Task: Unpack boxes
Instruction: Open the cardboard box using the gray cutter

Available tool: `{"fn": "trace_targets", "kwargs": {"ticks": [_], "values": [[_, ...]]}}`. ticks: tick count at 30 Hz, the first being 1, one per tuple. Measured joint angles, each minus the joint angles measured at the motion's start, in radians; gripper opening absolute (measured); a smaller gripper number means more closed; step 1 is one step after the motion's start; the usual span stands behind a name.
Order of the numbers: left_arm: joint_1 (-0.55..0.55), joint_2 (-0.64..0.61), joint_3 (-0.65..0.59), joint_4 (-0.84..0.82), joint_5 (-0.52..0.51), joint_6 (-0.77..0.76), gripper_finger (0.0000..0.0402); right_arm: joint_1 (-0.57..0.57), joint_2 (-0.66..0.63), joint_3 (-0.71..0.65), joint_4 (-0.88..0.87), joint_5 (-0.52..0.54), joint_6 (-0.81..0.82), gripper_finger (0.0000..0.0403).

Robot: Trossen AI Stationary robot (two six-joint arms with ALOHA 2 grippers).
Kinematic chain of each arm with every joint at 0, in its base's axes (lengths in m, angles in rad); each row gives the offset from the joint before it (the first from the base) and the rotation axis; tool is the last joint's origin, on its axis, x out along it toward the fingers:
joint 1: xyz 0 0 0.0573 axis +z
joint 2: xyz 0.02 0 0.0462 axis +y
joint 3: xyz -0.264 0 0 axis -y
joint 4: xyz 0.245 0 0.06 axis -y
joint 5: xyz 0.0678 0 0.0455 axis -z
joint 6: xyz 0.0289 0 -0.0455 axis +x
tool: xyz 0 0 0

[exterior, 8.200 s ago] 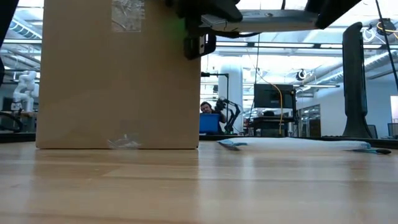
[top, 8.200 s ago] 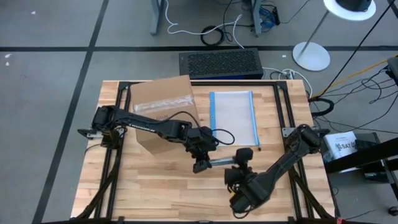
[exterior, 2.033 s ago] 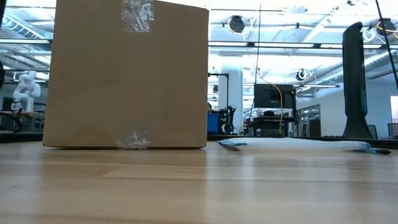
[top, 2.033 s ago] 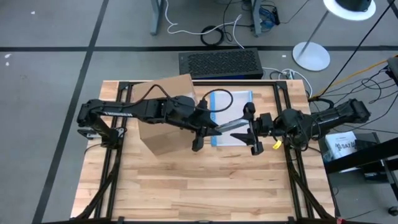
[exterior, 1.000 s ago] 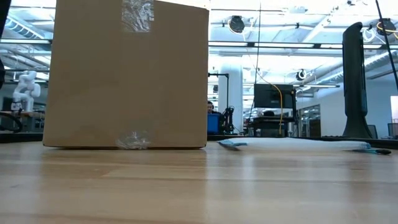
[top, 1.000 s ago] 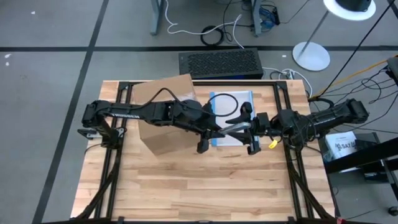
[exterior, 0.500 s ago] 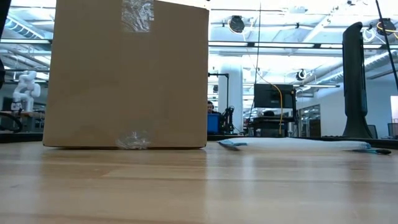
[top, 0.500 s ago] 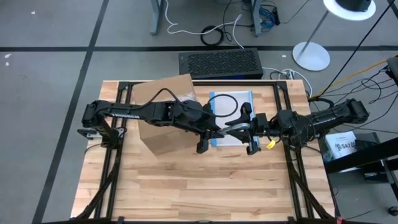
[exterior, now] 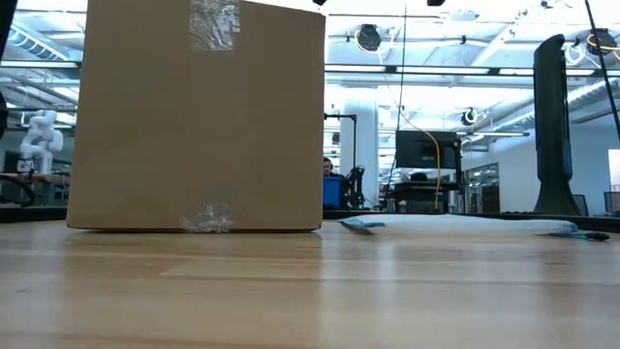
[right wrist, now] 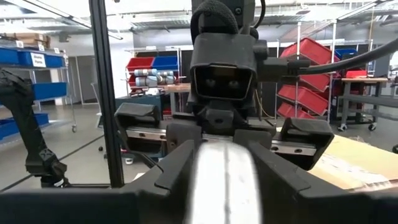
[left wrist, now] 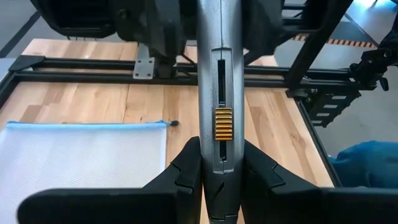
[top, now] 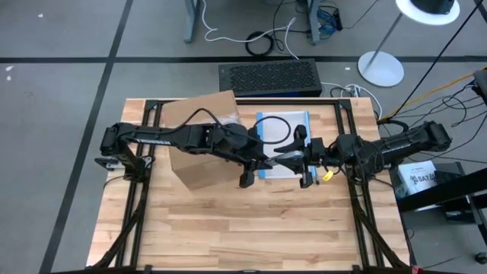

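Note:
The brown cardboard box (top: pixel 202 144) stands on its base at the table's far left; the low view shows its taped side (exterior: pixel 199 116). A grey utility knife (top: pixel 283 157) with a gold slider (left wrist: pixel 223 123) hangs in the air between both arms, right of the box and above a clear pouch. My left gripper (top: pixel 255 162) is shut on the knife's left end. My right gripper (top: pixel 304 161), facing it, is still part open around the right end. My left gripper pinches the knife's handle by its two flat faces (left wrist: pixel 205 168), below the slider, between its two fingers. The fingers lie along the knife, coming from the table's left and slanting slightly down. The knife is lifted clear. My right gripper has the knife's other end (right wrist: pixel 224 180) between its two fingers (right wrist: pixel 180 168), coming about level from the table's right, along the knife. The knife is blurred in that view, so its exact part does not show.
A clear plastic pouch with blue edges (top: pixel 285 129) lies flat on the table under the knife, to the right of the box. A black grille-topped unit (top: pixel 270 76) sits beyond the far edge. Bare wood fills the table's near half.
My right gripper's fingers have come in around the knife's right end. The left gripper has kept its hold and lifted the knife higher, and the box has shifted slightly right, and the pouch has stayed where it was.

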Motion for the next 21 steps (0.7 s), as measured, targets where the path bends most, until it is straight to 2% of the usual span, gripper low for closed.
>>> {"fn": "trace_targets", "kwargs": {"ticks": [9, 17, 21], "values": [[0.000, 0.000, 0.000, 0.005, 0.000, 0.001, 0.0066, 0.000, 0.000, 0.000, -0.003, 0.001, 0.000, 0.0128], [0.000, 0.000, 0.000, 0.005, -0.006, 0.003, 0.0066, 0.000, 0.000, 0.000, -0.006, 0.014, -0.012, 0.0077], [0.001, 0.000, 0.000, 0.005, -0.011, 0.007, 0.0066, 0.000, -0.001, 0.000, -0.006, 0.019, -0.012, 0.0071]]}}
